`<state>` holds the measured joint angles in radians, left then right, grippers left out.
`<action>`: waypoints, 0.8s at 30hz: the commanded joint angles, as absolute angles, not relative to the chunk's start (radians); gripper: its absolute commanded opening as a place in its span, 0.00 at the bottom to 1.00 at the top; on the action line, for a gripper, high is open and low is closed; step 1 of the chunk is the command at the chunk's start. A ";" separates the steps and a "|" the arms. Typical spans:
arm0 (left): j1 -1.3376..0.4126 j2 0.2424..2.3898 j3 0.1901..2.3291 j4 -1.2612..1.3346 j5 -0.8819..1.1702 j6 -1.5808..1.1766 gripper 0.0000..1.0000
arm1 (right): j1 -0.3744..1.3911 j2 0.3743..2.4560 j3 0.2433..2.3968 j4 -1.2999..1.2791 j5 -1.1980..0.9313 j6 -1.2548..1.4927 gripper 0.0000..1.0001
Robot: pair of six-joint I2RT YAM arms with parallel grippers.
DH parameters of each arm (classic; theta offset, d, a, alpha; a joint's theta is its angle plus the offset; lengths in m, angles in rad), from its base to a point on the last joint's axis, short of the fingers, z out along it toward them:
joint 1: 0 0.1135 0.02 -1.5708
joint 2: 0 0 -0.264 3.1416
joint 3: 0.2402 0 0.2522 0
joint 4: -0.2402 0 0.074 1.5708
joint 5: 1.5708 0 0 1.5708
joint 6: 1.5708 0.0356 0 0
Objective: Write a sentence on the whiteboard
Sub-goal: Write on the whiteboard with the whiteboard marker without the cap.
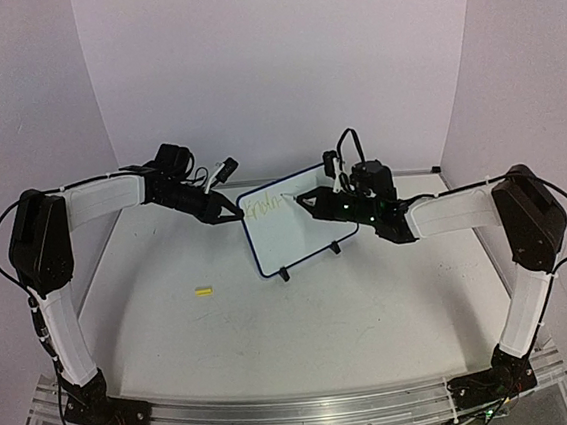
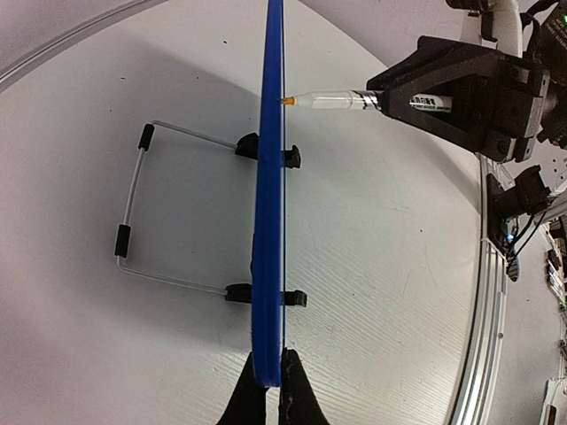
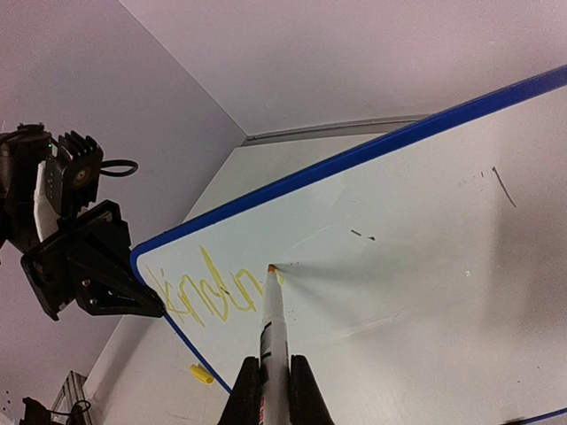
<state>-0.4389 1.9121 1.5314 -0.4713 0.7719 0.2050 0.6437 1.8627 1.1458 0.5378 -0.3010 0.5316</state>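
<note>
Yellow sentence (image 3: 208,294) begun (few letters only) upper left of board (image 1: 301,233), mid-frame on desk (image 1: 373,304). Left tool (image 2: 273,385) clamps its rim; right tool (image 3: 275,382) grips marker (image 3: 274,319), tip touching. Mid-writing; next stroke likely needs light pressure, rightward travel.

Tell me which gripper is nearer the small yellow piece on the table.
Left. The left gripper clamps the blue-rimmed whiteboard just beyond the yellow piece; the right gripper, holding a marker, is farther right.
</note>
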 commanded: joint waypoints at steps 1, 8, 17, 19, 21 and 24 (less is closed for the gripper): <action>-0.460 1.921 1.546 -0.522 0.759 0.224 0.00 | 0.640 1.885 1.189 0.584 -0.314 0.527 0.00; -0.460 1.922 1.546 -0.522 0.759 0.223 0.00 | 0.640 1.904 1.179 0.577 -0.343 0.528 0.00; -0.462 1.921 1.546 -0.522 0.759 0.223 0.00 | 0.640 1.903 1.144 0.568 -0.344 0.526 0.00; -0.462 1.921 1.548 -0.522 0.759 0.223 0.00 | 0.640 1.902 1.137 0.568 -0.343 0.528 0.00; -0.462 1.921 1.548 -0.522 0.760 0.224 0.00 | 0.640 1.898 1.128 0.567 -0.337 0.530 0.00; -0.462 1.922 1.548 -0.522 0.759 0.223 0.00 | 0.640 1.892 1.117 0.568 -0.326 0.531 0.00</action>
<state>-0.4389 1.9121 1.5314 -0.4717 0.7716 0.2043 0.6437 1.8832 1.1371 0.5610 -0.3496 0.5316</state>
